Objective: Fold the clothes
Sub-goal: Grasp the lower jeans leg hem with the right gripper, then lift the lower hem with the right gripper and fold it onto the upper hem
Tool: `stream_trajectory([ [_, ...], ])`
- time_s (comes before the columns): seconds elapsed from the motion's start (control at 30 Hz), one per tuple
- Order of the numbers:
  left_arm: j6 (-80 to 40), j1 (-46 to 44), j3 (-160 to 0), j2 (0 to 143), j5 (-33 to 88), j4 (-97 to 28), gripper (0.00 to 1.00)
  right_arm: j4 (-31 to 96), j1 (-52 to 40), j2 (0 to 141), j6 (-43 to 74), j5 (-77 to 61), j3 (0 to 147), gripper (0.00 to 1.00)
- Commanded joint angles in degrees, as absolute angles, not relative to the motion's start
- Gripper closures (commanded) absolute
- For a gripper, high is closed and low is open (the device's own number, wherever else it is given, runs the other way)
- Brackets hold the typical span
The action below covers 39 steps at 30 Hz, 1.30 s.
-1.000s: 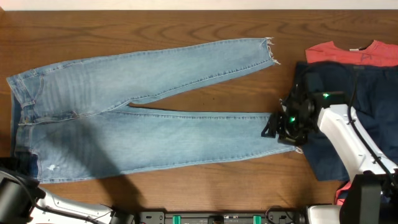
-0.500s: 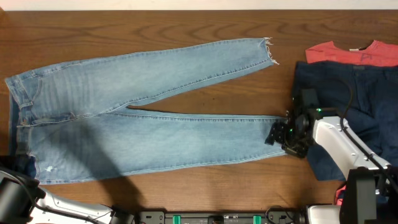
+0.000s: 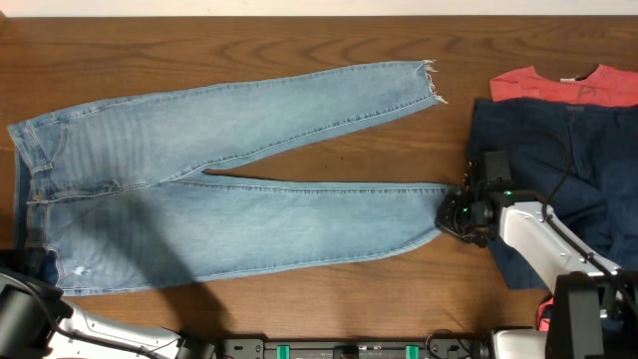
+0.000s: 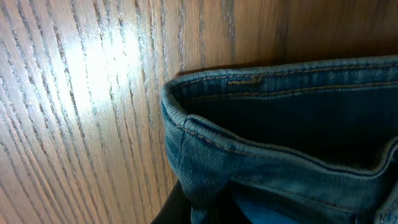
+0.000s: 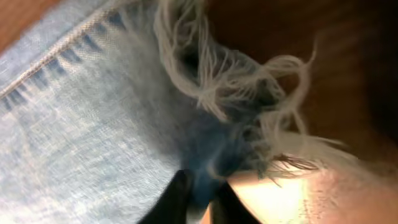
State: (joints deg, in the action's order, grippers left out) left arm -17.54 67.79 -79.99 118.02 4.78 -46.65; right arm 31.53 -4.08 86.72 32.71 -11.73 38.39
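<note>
Where the lower leg of the jeans point(image 3: 229, 224) ends, the right claw point(image 5: 200, 198) is pinched together on the frayed hem point(image 5: 249, 106), with white threads spilling just above its fingertips. The left claw point(image 4: 198, 210) is clamped on a corner of the waistband point(image 4: 261, 93), the denim bunched between its dark fingers. The jeans lie flat across the table point(image 3: 299, 40), waist at the left, legs splayed to the right, the upper leg untouched. The right claw sits between the jeans and the navy garment point(image 3: 558, 150), which overlaps a red T-shirt point(image 3: 558, 85).
</note>
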Motion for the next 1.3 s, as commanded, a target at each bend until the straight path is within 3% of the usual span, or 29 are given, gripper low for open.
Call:
stream_trajectory([
  [0.0, -17.2, 68.3, -79.6, 118.7, 6.7, -47.7, 0.94, 34.3, -3.2, 87.8, 31.4, -11.3, 38.8, 0.99],
  [0.37, -22.9, 72.0, -79.7, 103.6, 8.9, -51.4, 0.94, 61.6, -2.9, 77.5, 28.0, -5.5, 57.4, 0.99],
  [0.83, -26.7, 71.9, -79.9, 77.8, 10.9, -56.5, 0.94, 81.7, -0.9, 69.3, 26.5, -0.4, 85.5, 0.99],
  [1.03, -26.7, 70.2, -79.9, 67.8, 6.1, -56.7, 0.94, 81.4, -0.2, 69.5, 27.4, -0.4, 94.4, 0.99],
  [1.27, -26.7, 63.4, -79.9, 70.5, -4.3, -57.7, 0.94, 75.5, -0.2, 74.9, 28.9, -0.5, 94.6, 0.95],
])
